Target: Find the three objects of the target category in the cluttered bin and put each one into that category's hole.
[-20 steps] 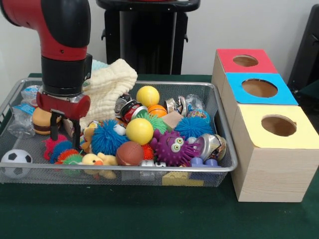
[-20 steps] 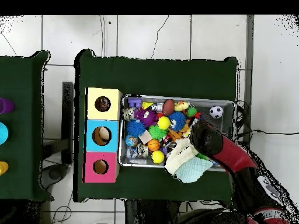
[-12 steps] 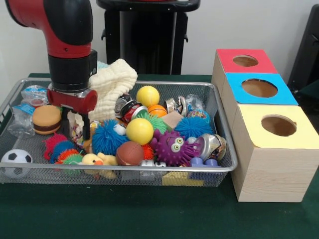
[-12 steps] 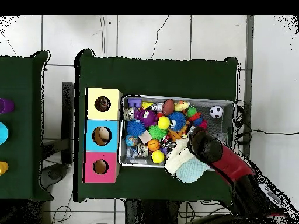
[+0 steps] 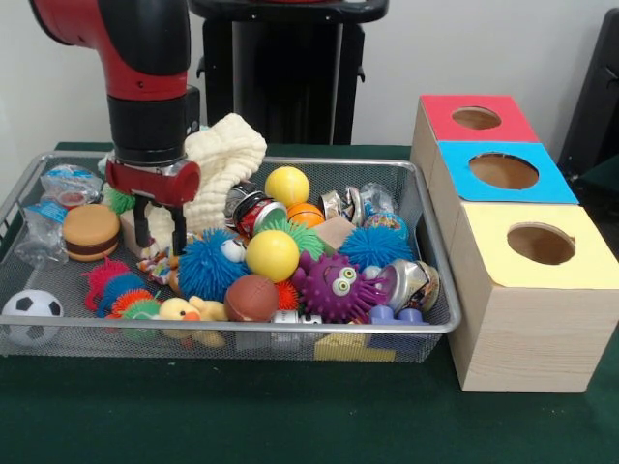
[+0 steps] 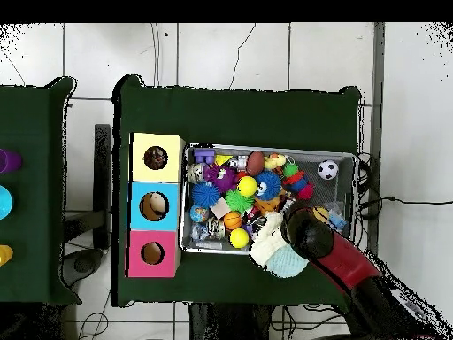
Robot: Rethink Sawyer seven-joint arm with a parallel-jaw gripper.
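In bin [image 5: 426, 253], fingers [image 5: 157, 230] open beside cream cloth [image 5: 221, 169]

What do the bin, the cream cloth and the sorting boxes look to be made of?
Bin: fine wire mesh with a bright metal rim. Cream cloth: soft knit or terry, nubbly and folded. Sorting boxes: pale wood-grain sides, probably plywood or laminate, with matte coloured tops.

Front view: close, raised above the wire bin [image 5: 426, 253], looking down across it; boxes with holes [image 5: 513, 242] right of bin. Overhead view: high, straight down, wide; bin [image 6: 350, 159] small at centre, boxes [image 6: 156, 204] left of it. Both share bin and boxes.
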